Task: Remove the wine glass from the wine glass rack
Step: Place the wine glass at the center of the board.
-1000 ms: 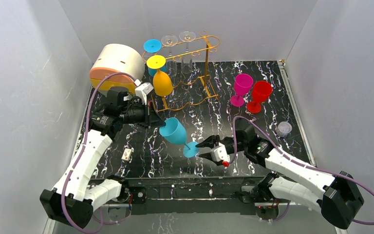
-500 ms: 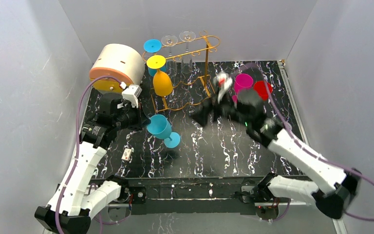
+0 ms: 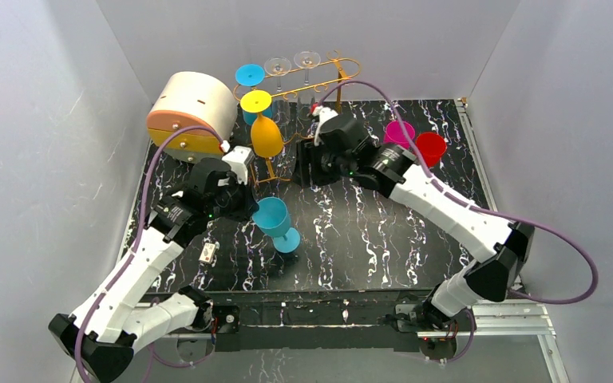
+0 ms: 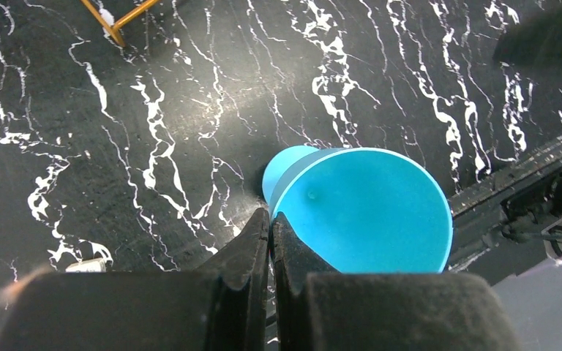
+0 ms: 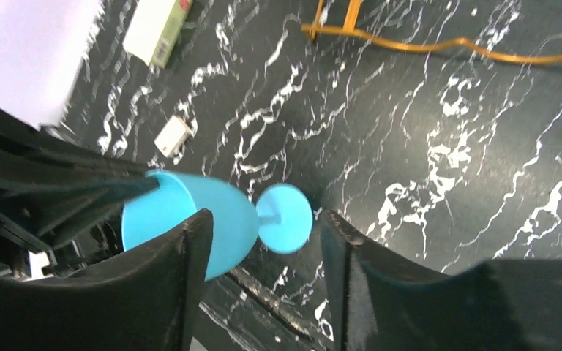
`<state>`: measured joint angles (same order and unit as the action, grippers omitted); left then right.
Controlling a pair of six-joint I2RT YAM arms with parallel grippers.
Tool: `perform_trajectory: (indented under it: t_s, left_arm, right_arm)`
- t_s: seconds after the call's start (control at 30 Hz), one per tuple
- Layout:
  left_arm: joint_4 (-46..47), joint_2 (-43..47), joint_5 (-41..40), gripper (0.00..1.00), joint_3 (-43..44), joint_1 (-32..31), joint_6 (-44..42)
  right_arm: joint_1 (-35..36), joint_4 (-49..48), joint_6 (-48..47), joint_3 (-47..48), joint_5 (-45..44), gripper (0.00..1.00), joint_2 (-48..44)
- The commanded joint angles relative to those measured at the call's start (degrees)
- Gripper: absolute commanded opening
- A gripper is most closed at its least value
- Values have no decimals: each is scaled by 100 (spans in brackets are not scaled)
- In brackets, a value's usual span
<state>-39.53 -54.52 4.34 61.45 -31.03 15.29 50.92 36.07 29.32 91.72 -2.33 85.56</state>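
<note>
Turquoise wine glass (image 3: 272,217) hangs free of the wine glass rack (image 3: 338,73), with your left gripper (image 4: 269,219) clamped on its rim. Its long axis tilts away from that gripper, bowl at the fingertips, foot lowest and farthest out; whether the foot touches the desk (image 3: 367,247) cannot be told. Your right gripper (image 5: 265,219), jaws apart and empty, hovers by the rack, with a yellow glass (image 3: 266,137) hanging bowl-down just to its left. Judged from here, setting the turquoise glass down falls to your left arm; the right is nearer the rack.
</note>
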Motion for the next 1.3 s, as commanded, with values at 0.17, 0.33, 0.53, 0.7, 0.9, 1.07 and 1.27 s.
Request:
perform_trajectory:
  t_s: [0.17,0.33,0.53,0.7,0.9,1.07,1.27]
  left_arm:
    - [-39,-181,-678,0,260,-242,252]
    - [10,-234,-719,0,223,-322,296]
    - [92,-218,-720,0,188,-343,411]
    - [113,-169,-645,0,154,-351,414]
    - [-16,-211,-739,0,176,-351,347]
    - [-67,-203,-648,0,275,-350,391]
    - [138,-135,-161,23,248,-347,485]
  right_arm:
    - [638,799,-32,769,-537,57,400]
    - [840,910,-84,1023,-629,49,703]
    - [1007,982,-135,1242,-725,42,1133]
    - [1126,1346,-248,1489,-1112,32,1573]
    - [1204,1438,-321,1607,-1435,10,1658]
    - [1258,1534,-403,1706,-1737,1,1712]
    - [1272,1340,-487,1435,-2198,1,1555]
